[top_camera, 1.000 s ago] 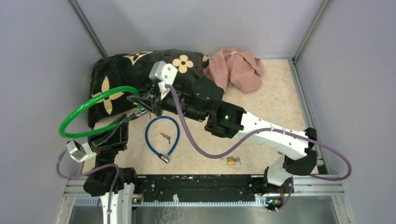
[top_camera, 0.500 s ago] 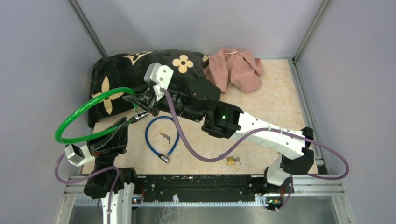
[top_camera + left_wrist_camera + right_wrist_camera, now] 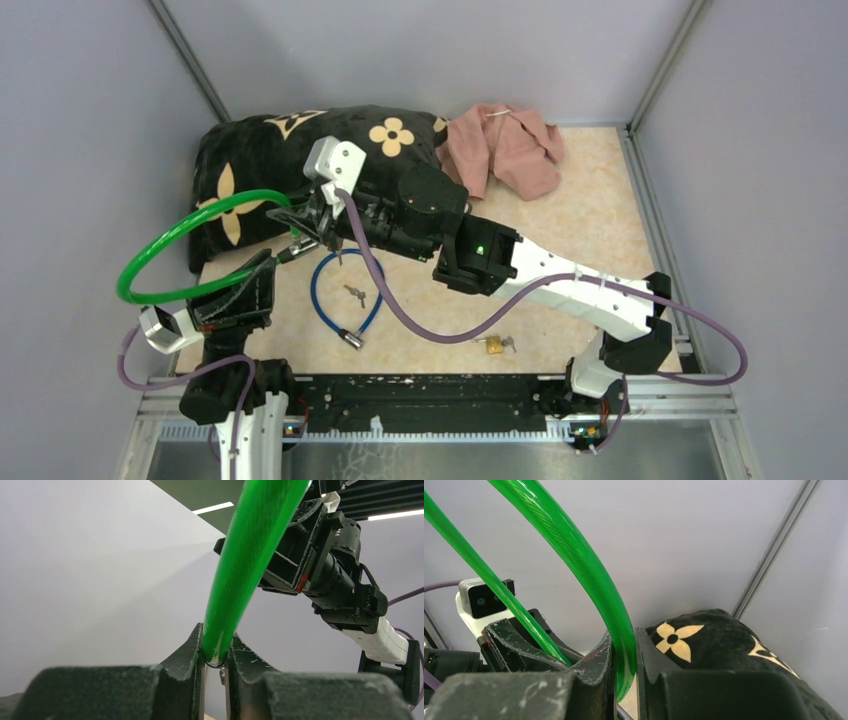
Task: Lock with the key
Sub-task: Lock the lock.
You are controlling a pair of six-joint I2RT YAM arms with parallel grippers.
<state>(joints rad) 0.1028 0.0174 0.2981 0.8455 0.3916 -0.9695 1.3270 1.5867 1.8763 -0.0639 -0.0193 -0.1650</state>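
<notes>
A green cable lock (image 3: 200,210) arches in a loop over the table's left side, held at both ends. My left gripper (image 3: 258,268) is shut on one end of the green cable (image 3: 250,555); the left wrist view shows it pinched between the jaws (image 3: 216,642). My right gripper (image 3: 303,225) is shut on the other end of the cable (image 3: 574,555), which is squeezed between its fingers (image 3: 625,640). The two ends lie close together, and I cannot make out the lock head. A small key bunch (image 3: 354,294) lies on the table.
A blue cable lock (image 3: 345,290) lies coiled around the key bunch. A brass padlock (image 3: 493,345) sits near the front edge. A black patterned pillow (image 3: 260,150) and a pink cloth (image 3: 505,145) fill the back. Grey walls enclose the table.
The right gripper has barely moved with its cable end, and the green loop has shifted only slightly. The left arm has shifted slightly.
</notes>
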